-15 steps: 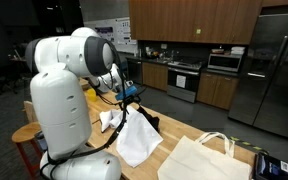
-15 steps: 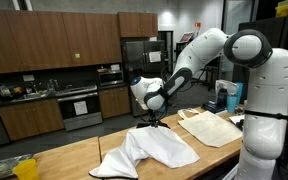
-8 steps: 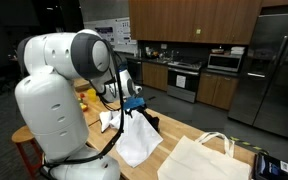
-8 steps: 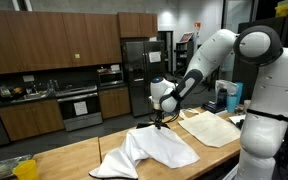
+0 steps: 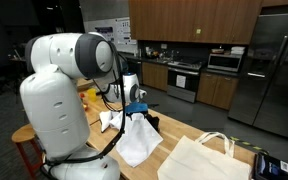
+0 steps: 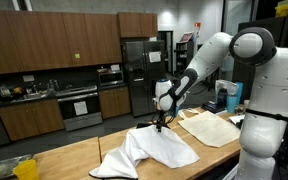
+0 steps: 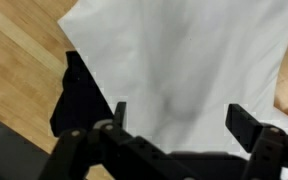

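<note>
Cloth [image 5: 136,140], white and rumpled, lies near the table [image 5: 176,130] edge by the robot's base in an exterior view; the gripper [image 5: 139,108] hangs just over its raised peak, and whether it touches I cannot tell; a dark piece [image 5: 152,124] shows beside the cloth; a bag [image 5: 199,158] lies flat further along, apart from the cloth, with bare wood between; behind stand a fridge [image 5: 269,70], a stove [image 5: 184,80] and dark cabinets.

In an exterior view from across the table [image 6: 74,157], the gripper [image 6: 161,125] points straight down over the far edge of the cloth [image 6: 149,150]; the cloth spreads toward the near edge; bare wood runs off on the side away from the arm; the bag [image 6: 212,127] lies near the cloth, on the arm's side; here the arm's reach shows in full, out from the base.

In the wrist view the gripper [image 7: 182,115] has its jaws wide, with the cloth [image 7: 184,50] filling the span beneath them; the dark piece [image 7: 79,100] juts from under the cloth's edge onto the wood [image 7: 24,45]; only here is the jaw gap plain.
</note>
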Motion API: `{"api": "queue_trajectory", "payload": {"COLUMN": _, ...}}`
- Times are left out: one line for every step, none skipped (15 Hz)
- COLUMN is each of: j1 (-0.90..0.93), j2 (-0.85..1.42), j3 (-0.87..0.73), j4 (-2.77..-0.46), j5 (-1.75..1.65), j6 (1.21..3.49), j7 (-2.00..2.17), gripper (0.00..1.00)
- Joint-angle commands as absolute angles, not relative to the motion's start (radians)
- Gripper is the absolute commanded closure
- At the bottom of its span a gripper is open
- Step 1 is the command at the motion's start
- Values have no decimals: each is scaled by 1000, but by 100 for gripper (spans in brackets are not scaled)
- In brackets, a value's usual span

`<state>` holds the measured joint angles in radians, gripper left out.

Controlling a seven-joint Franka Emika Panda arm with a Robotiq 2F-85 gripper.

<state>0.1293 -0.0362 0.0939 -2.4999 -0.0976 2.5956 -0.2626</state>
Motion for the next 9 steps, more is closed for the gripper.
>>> {"api": "queue_trajectory", "payload": {"j1": 127, "j2": 16, "j3": 94, "j4": -2456, "j5": 6, "j6": 2582, "j7": -424, "gripper": 0}}
{"api": "queue_trajectory", "payload": {"j1": 126, "j2": 34, "j3": 97, "j4": -2443, "j5": 47, "j6": 2572, "j7": -478, "gripper": 0}}
{"api": "queue_trajectory", "payload": {"j1": 122, "j2": 50, "j3": 100, "j4": -2427, "j5": 78, "j6": 2549, "j7": -513, "gripper": 0}}
{"api": "queue_trajectory", "payload": {"j1": 116, "j2": 66, "j3": 101, "j4": -2410, "j5": 90, "j6": 2520, "j7": -535, "gripper": 0}}
{"api": "queue_trajectory", "payload": {"j1": 111, "j2": 76, "j3": 103, "j4": -2399, "j5": 97, "j6": 2504, "j7": -556, "gripper": 0}}
{"api": "queue_trajectory", "payload": {"j1": 106, "j2": 89, "j3": 103, "j4": -2381, "j5": 84, "j6": 2477, "j7": -555, "gripper": 0}}
{"api": "queue_trajectory", "payload": {"j1": 101, "j2": 100, "j3": 102, "j4": -2370, "j5": 76, "j6": 2466, "j7": -560, "gripper": 0}}
{"api": "queue_trajectory", "payload": {"j1": 96, "j2": 110, "j3": 100, "j4": -2357, "j5": 57, "j6": 2450, "j7": -553, "gripper": 0}}
{"api": "queue_trajectory", "payload": {"j1": 92, "j2": 119, "j3": 99, "j4": -2344, "j5": 40, "j6": 2437, "j7": -541, "gripper": 0}}
